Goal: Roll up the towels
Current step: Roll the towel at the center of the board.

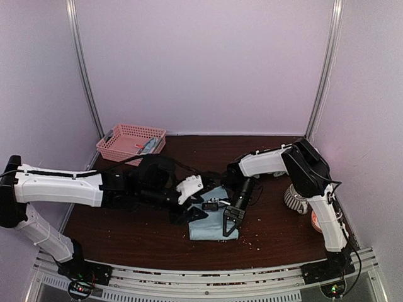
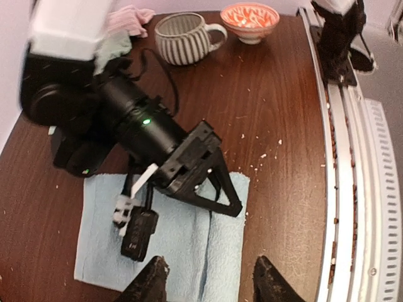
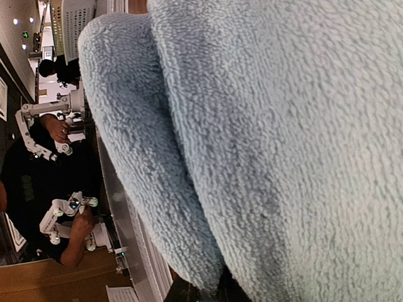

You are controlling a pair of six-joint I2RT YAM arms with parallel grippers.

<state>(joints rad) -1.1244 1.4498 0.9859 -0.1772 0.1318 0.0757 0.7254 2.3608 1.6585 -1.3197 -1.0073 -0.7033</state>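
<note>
A light blue towel (image 1: pixel 213 228) lies flat near the table's front edge, its front strip folded over into a thick lip (image 2: pixel 225 251). My right gripper (image 2: pixel 232 206) reaches down onto that lip and is shut on the fold. In the right wrist view the towel (image 3: pixel 264 126) fills the middle and right of the frame and runs down between the dark fingertips (image 3: pixel 217 290). My left gripper (image 2: pixel 211 283) hovers part open high over the towel's left side without touching it. A pink towel (image 2: pixel 129 17) and a sage green towel (image 2: pixel 114 47) lie behind the right arm.
A striped mug (image 2: pixel 182 38) and an orange patterned bowl (image 2: pixel 250 19) stand at the table's right side. A pink basket (image 1: pixel 130 141) holding something light blue sits at the back left. The metal rail (image 2: pixel 343 189) runs along the front edge.
</note>
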